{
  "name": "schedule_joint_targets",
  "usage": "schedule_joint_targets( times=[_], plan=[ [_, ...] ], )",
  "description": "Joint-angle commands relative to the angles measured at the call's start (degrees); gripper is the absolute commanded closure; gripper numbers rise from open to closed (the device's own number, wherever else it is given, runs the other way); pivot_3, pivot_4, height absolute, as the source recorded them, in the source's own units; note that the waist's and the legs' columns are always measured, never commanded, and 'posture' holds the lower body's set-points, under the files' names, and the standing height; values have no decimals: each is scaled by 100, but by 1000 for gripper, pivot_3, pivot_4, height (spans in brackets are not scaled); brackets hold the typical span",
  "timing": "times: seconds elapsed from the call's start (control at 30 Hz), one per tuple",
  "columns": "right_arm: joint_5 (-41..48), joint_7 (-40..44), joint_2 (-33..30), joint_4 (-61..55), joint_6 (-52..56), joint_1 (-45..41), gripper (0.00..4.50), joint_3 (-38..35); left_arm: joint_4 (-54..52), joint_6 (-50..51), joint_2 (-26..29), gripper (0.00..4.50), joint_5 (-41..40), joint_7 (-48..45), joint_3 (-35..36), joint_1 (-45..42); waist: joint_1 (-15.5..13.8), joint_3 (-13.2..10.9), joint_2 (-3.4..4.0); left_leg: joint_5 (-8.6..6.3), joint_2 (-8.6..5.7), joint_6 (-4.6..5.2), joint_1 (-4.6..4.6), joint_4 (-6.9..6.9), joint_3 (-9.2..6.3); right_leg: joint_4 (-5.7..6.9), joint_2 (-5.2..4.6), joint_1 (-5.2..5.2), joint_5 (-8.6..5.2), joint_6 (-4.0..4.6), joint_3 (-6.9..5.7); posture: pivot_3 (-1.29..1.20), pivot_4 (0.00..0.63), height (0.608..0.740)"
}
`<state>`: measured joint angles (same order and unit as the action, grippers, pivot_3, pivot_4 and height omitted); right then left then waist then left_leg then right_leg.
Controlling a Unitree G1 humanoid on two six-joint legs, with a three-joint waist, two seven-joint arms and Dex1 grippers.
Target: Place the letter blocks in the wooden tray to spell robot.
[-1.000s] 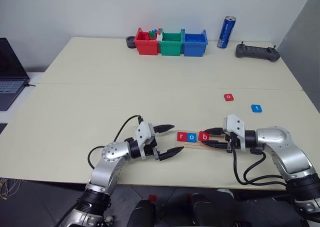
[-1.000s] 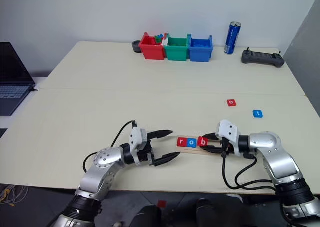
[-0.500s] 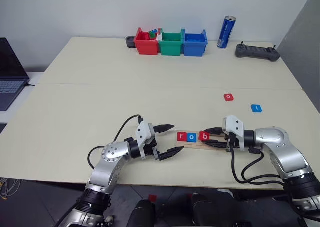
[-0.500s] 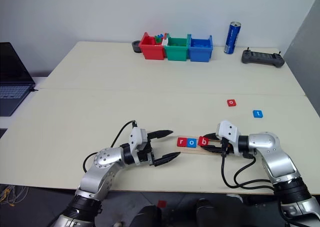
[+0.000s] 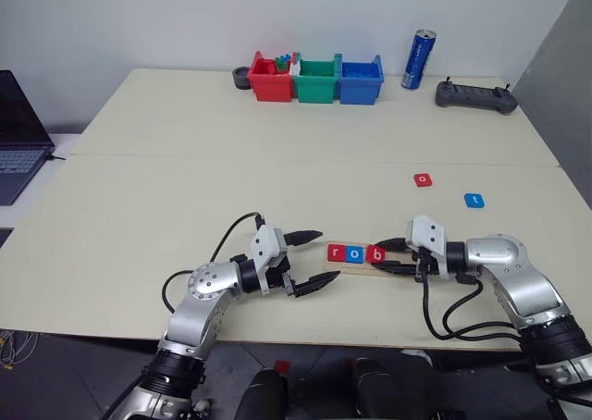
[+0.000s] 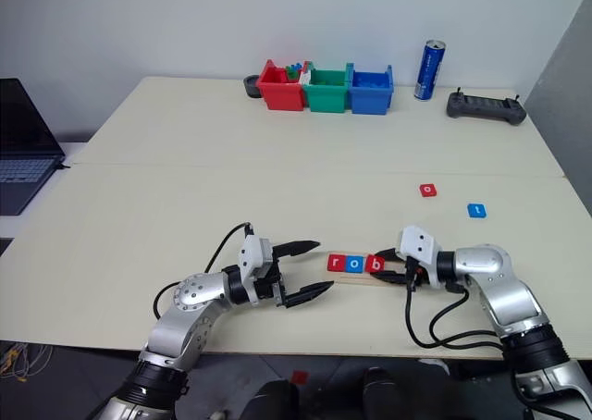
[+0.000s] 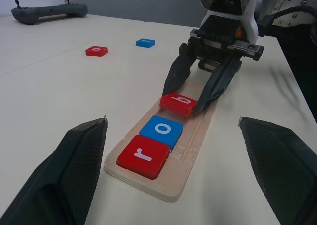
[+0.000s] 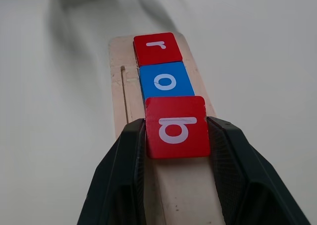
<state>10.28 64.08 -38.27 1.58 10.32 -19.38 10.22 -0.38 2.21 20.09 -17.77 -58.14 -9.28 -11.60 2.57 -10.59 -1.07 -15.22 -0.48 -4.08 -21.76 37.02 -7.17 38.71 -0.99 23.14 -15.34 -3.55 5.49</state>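
Right wrist view: my right gripper clamps red "b" block over wooden tray, behind "r", "o"; left gripper wide, at tray's 9 o'clock.

A robot test room or lab is seen here. A big pale table is set against a plain white wall. A laptop is kept at its left edge. Red, green and blue plastic bins, a drink can and a black hand controller are lined up at the far side.
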Motion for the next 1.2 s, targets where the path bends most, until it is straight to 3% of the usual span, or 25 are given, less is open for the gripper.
schedule_joint_targets(
  times=[0.03,1.17,1.2],
  plan=[
    [8,30,11,16,-141,-160,3042,-55,-143,-31,38,0,-51,-10,9,-48,1,0,0,0,0,0,0,0,0,0,0,0,0,0,0,0,150,740],
    [60,254,-20,60,15,-284,3042,-16,-117,-63,87,0,-25,-22,-12,-46,6,0,0,0,0,0,0,0,0,0,0,0,0,0,0,0,150,740],
    [61,261,-18,56,33,-285,2692,-20,-117,-62,87,0,-25,-24,-13,-47,6,0,0,0,0,0,0,0,0,0,0,0,0,0,0,0,150,740]
  ],
)
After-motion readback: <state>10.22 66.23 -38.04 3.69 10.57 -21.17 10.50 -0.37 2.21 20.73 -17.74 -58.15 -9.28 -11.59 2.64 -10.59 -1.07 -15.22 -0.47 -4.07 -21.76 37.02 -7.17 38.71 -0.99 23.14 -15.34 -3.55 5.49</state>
